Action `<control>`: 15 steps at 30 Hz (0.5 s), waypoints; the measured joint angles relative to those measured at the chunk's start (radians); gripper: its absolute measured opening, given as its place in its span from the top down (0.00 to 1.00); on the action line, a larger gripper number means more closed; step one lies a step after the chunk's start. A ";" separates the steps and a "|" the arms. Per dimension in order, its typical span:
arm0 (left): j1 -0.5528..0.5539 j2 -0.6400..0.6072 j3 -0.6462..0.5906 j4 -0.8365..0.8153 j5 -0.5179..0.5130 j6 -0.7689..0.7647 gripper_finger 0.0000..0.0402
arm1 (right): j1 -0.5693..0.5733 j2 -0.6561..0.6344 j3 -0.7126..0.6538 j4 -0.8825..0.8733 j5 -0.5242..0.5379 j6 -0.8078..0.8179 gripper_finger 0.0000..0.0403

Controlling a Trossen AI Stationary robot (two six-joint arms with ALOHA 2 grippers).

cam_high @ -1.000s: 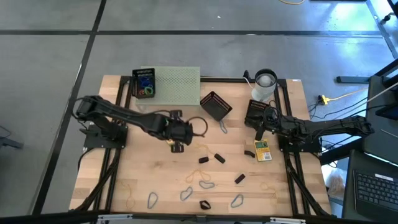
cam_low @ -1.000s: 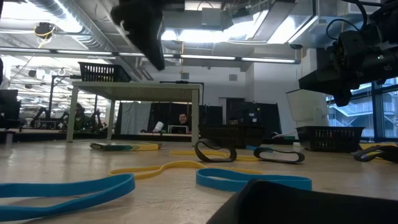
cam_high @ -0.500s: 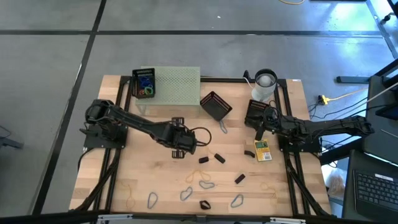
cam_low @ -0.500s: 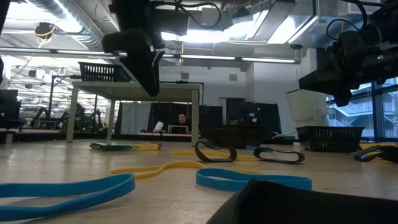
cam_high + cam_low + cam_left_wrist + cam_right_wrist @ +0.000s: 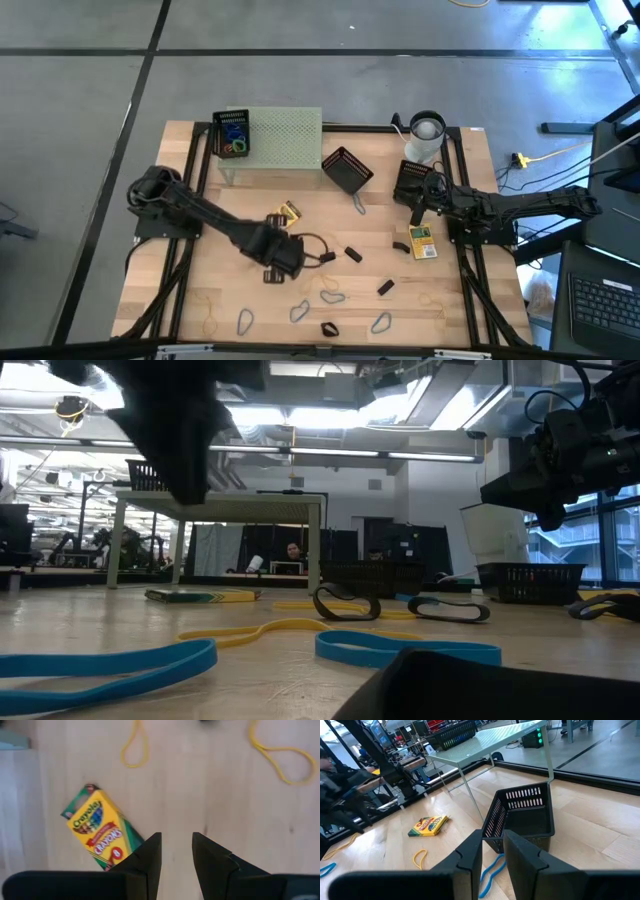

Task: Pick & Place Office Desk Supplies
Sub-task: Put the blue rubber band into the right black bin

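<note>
A yellow-green crayon box lies flat on the wooden table; it also shows in the left wrist view. My left gripper hangs above the table just nearside of the box, pointing steeply down, its fingers slightly parted over bare wood with nothing between them. A second crayon box lies near my right gripper, which waits at the table's right, fingers a little apart and empty. Black clips, blue rubber bands and yellow rubber bands lie scattered toward the near edge.
The pale green perforated stand carries a black basket of coloured loops at the far left. An upright black basket, another basket and a white cup stand at the far right. Blue loops lie near the front edge.
My left gripper has gone toward the table's near edge and sunk a little, tipping more steeply down. The crayon box that it hid before now shows on the table behind it. My right arm has kept still.
</note>
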State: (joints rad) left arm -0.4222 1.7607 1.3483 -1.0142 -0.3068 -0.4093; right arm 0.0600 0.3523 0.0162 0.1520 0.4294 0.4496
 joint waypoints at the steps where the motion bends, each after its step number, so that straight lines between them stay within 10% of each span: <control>1: -0.011 0.000 0.000 0.000 0.000 -0.005 0.75 | 0.000 0.000 0.000 0.000 0.000 0.000 0.80; 15: -0.066 0.000 0.000 -0.039 0.185 -0.389 0.72 | 0.000 0.000 0.000 0.000 -0.003 0.003 0.80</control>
State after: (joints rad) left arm -0.4878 1.7607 1.3483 -1.0527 -0.1213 -0.7980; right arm 0.0599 0.3520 0.0163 0.1520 0.4259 0.4530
